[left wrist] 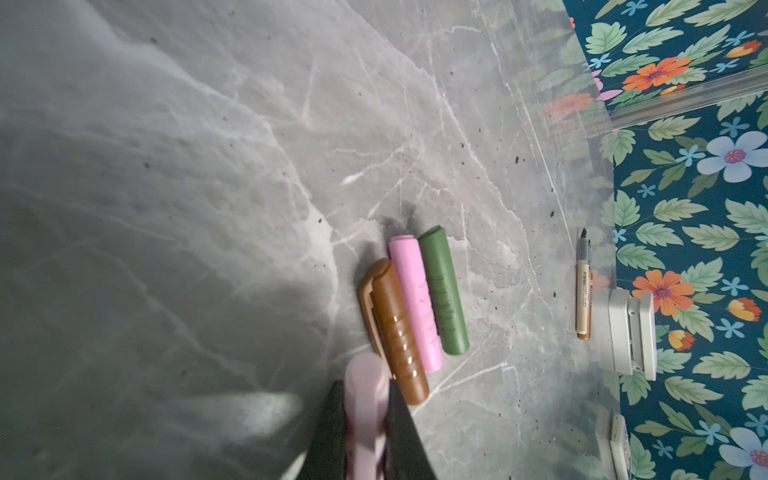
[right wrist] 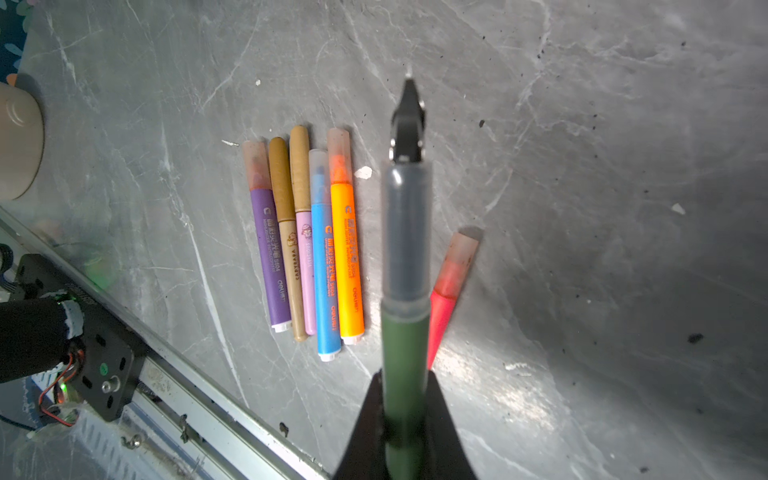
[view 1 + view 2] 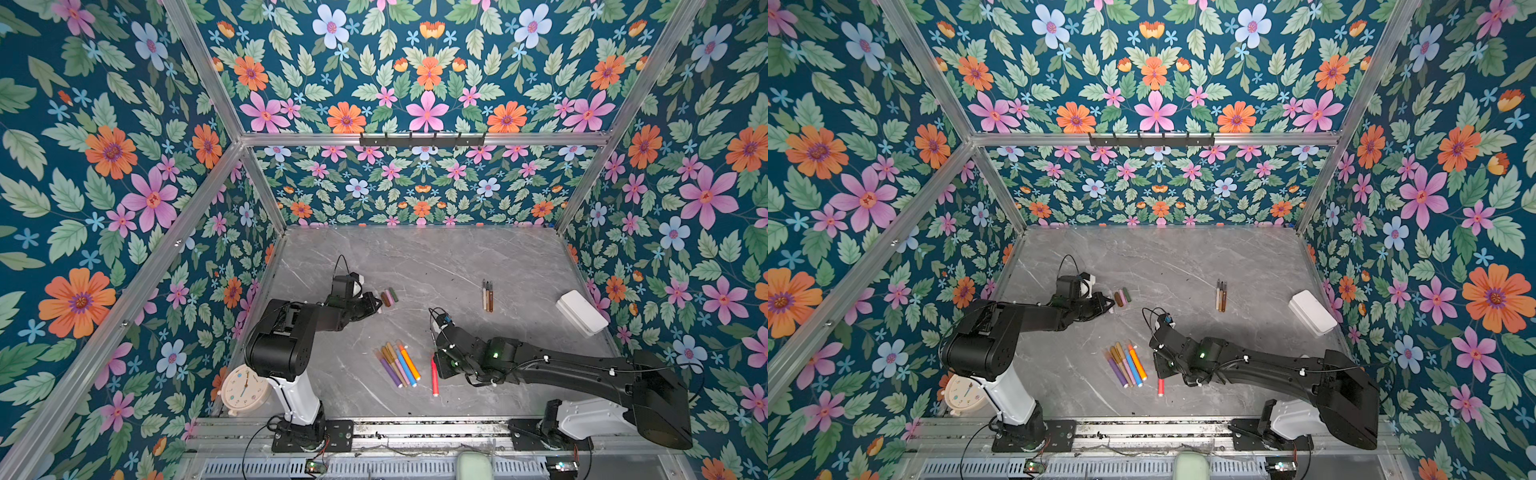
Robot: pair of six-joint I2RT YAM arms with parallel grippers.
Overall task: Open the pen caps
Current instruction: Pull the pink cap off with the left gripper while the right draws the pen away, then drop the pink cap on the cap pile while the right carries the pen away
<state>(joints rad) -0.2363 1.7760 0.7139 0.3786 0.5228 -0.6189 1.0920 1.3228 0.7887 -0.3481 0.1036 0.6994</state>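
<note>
Right wrist view: an uncapped green pen is clamped by the right hand, a pale pink cap by the left hand; three caps are laid far left, six pens left capped.

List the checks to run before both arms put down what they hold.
1. Right gripper shut on green pen: ok.
2. Its nib bare, no cap: ok.
3. Left gripper shut on pale pink cap: ok.
4. Held cap clear of brown cap on the table: cannot tell.
5. Free table beside three bare pens: ok.
6. Row of five pens and red pen uncapped: not ok, caps on.
</note>
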